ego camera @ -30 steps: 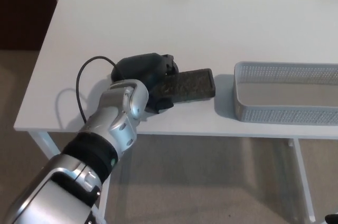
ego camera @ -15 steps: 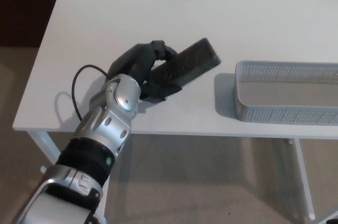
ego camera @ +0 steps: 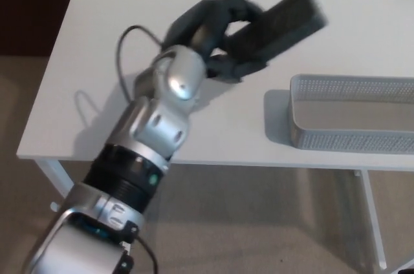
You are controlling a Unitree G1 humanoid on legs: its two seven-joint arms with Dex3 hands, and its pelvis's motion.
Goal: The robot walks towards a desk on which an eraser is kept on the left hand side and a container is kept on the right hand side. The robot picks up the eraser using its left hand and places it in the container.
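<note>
My left hand point(ego camera: 217, 31) is shut on the eraser point(ego camera: 278, 25), a dark flat rectangular block, and holds it up in the air above the white desk point(ego camera: 110, 41). The eraser is tilted, its far end pointing up and to the right, a little blurred by motion. It hangs left of and above the grey mesh container point(ego camera: 352, 114), which stands at the desk's right front. My silver left forearm point(ego camera: 152, 132) reaches in from the lower left. The right hand does not show.
A black cable point(ego camera: 126, 41) loops off my left wrist. The desk's front edge runs below the container. Beige carpet lies beneath and a dark cabinet point(ego camera: 29, 9) stands at the far left.
My left hand has lifted the eraser off the desk and carried it up and to the right, closer to the container.
</note>
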